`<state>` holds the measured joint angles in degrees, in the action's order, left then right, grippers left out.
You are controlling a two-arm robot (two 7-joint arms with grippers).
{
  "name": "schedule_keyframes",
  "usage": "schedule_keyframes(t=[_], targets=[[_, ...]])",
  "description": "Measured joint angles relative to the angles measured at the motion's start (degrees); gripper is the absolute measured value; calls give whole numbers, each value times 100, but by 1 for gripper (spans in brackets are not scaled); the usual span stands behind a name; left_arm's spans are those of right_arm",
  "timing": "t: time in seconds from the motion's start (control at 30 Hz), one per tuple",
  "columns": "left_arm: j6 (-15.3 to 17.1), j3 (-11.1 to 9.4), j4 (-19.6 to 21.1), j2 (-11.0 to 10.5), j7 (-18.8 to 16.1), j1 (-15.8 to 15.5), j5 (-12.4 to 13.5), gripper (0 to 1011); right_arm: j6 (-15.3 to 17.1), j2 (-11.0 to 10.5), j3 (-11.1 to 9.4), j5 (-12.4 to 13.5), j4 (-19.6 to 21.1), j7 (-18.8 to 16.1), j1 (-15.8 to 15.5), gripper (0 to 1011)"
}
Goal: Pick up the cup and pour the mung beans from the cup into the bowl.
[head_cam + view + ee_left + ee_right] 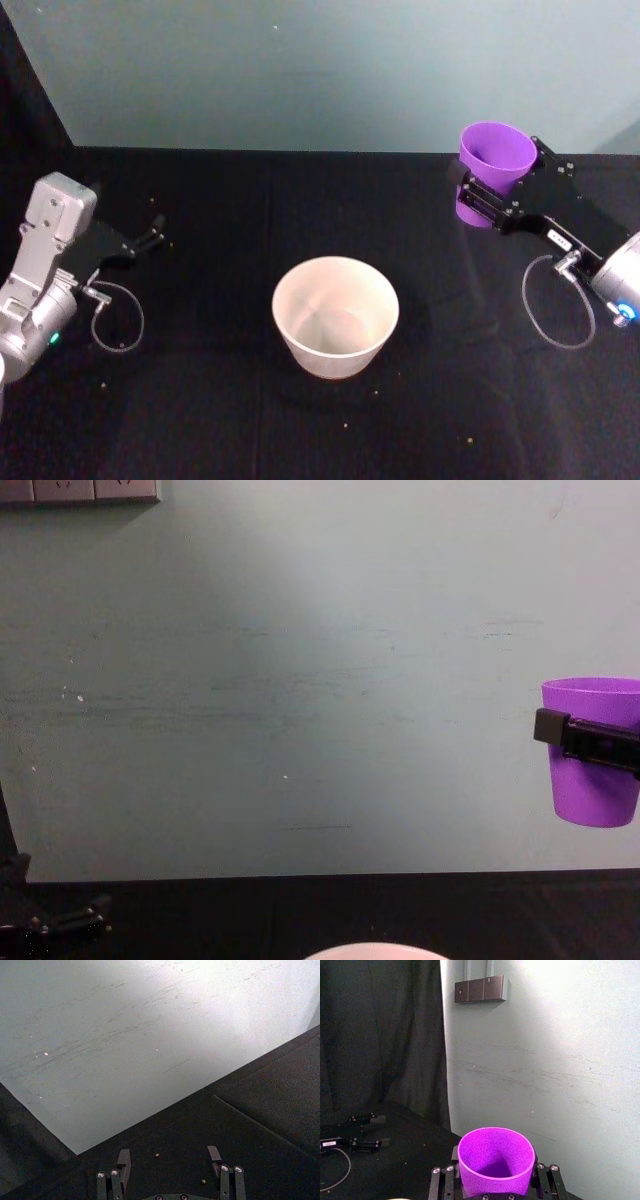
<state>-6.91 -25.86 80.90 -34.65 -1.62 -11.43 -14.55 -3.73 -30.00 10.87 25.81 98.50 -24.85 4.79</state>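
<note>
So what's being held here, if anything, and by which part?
The right pincer grips the purple cup by its side wall, mid-height, upright. The left pincer holds nothing.

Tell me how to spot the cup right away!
Find the black table and look to its far right side, where the right gripper has its fingers shut around something held up in the air. That is the cup: small, bright purple, no handle, unlike the wide pale bowl in the middle.
</note>
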Motion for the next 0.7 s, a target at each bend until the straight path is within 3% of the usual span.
schedule_keyframes(t=[0.7], targets=[[0,0,0,0,0,0,0,1000,1,0,0,0,0,0,0,750]])
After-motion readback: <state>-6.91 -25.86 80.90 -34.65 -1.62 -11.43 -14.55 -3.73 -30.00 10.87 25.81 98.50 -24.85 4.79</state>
